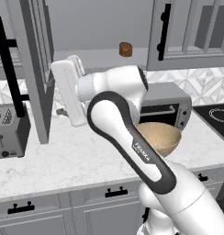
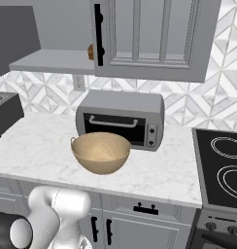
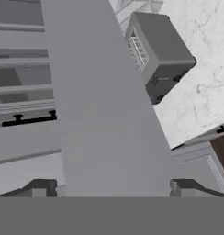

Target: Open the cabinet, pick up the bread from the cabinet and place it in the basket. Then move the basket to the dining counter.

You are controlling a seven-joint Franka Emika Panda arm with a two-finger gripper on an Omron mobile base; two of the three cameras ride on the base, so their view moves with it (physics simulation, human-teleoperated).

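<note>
The cabinet's left door [image 1: 38,69] stands swung open, its black bar handle [image 1: 9,69] facing left. The right door [image 1: 192,32] is closed. On the bare shelf inside sits the small brown bread [image 1: 126,49], which also peeks out beside the closed door's handle [image 2: 91,51]. The tan basket [image 2: 101,151] rests on the marble counter in front of the toaster oven, partly hidden by my arm in the left base view [image 1: 166,137]. My gripper [image 3: 111,190] is open, its fingertips [image 3: 40,188] facing the open door's inner side. My white hand [image 1: 68,92] hangs just right of that door. The dining counter is out of view.
A grey toaster oven [image 2: 120,119] stands against the tiled wall behind the basket. A toaster [image 1: 8,131] sits at the counter's left, under the open door. A black stovetop [image 2: 222,165] borders the counter on the right. Grey drawers [image 1: 116,193] run below.
</note>
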